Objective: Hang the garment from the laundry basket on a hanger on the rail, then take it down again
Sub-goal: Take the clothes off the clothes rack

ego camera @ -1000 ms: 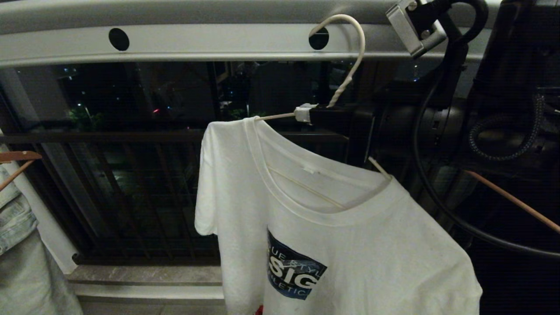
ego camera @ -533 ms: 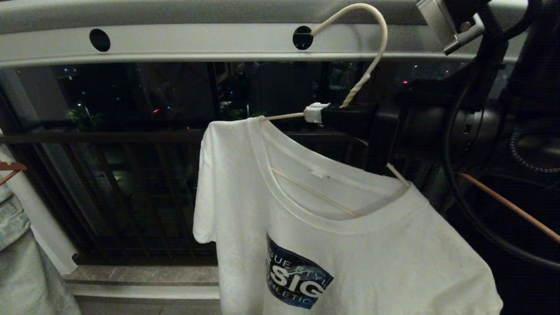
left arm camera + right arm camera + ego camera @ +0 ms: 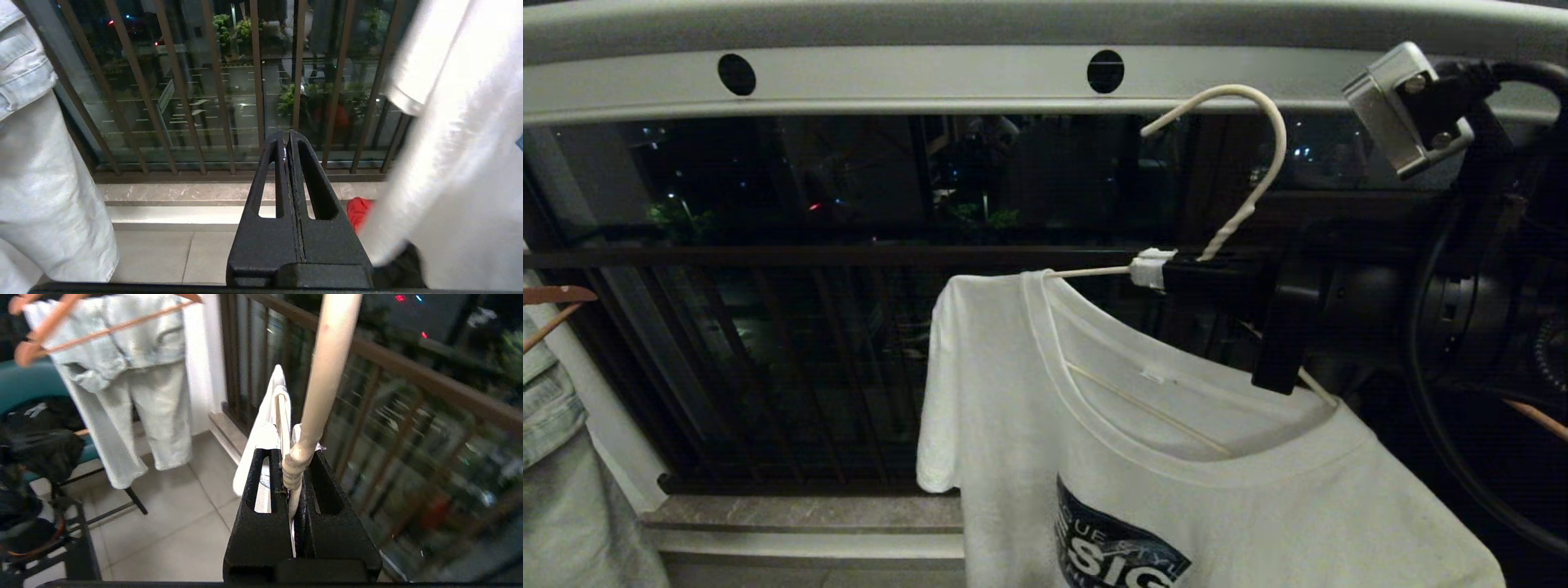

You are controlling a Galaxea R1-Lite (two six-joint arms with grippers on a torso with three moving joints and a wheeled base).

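The right gripper clamps the hanger at its twisted neck. The hook hangs clear below the rail, and the garment drapes toward six o'clock.

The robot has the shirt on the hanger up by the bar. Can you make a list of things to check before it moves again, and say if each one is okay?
1. Right end effector shut on the hanger at its twisted neck: ok.
2. Hook free of the rail, hanging below it, not in a hole: ok.
3. T-shirt sitting on the hanger, both shoulders draped: ok.
4. Hanger level: not ok, it slopes down toward the robot's right.
5. Left end effector shut, holding nothing, away from the shirt: ok.
6. Laundry basket ready below: cannot tell, not in view.
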